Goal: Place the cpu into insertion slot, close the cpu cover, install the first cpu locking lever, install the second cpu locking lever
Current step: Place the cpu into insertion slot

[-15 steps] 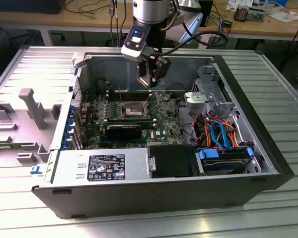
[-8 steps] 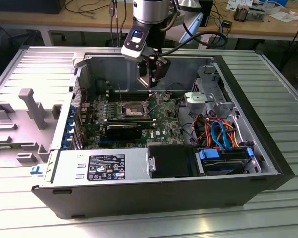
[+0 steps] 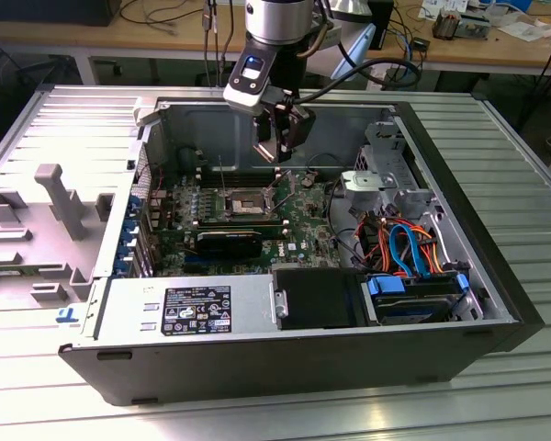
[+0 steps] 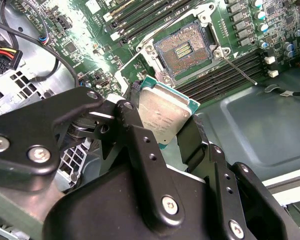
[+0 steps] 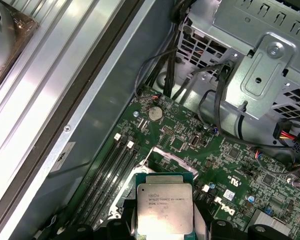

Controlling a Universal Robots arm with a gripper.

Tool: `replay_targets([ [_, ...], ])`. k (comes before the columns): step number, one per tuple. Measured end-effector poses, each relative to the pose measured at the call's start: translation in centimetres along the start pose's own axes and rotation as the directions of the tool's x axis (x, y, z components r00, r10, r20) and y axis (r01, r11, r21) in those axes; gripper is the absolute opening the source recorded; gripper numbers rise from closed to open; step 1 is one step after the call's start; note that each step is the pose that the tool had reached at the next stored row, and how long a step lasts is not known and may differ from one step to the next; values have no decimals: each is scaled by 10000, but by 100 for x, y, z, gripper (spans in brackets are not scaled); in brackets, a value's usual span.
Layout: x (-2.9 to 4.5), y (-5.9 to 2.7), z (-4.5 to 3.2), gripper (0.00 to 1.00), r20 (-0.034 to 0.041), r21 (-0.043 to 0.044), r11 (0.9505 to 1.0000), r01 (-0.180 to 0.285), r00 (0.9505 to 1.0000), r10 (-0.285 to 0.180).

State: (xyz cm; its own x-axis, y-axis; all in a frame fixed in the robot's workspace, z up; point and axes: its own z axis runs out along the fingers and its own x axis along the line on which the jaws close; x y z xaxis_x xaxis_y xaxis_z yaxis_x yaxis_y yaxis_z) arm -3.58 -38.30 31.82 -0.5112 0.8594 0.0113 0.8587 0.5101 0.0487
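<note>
My gripper [image 3: 281, 147] is shut on the cpu [image 4: 165, 112], a small square chip with a silver-grey top, gripped by two opposite edges. It hangs above the green board, a little to the exterior view's right of the insertion slot [image 3: 248, 202]. The first wrist view shows the cpu [image 5: 165, 207] between the black fingers [image 5: 124, 226]. The insertion slot [image 4: 182, 50] lies bare, with its field of gold contacts exposed. The cpu cover [image 5: 166, 156] is swung up off the slot. A thin locking lever [image 4: 237, 70] stands raised beside the slot.
The open computer case [image 3: 285, 354] lies on a ribbed metal table. A black fan shroud [image 3: 230, 243] sits in front of the slot, and long memory slots [image 4: 225, 80] flank it. A drive cage [image 3: 386, 175] and coloured cables [image 3: 404, 243] fill the exterior view's right.
</note>
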Motion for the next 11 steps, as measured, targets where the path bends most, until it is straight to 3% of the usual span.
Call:
replay_targets([
  [11, 0, 0, 0, 54, 11, -2, 9998, -217, 9998, 217],
])
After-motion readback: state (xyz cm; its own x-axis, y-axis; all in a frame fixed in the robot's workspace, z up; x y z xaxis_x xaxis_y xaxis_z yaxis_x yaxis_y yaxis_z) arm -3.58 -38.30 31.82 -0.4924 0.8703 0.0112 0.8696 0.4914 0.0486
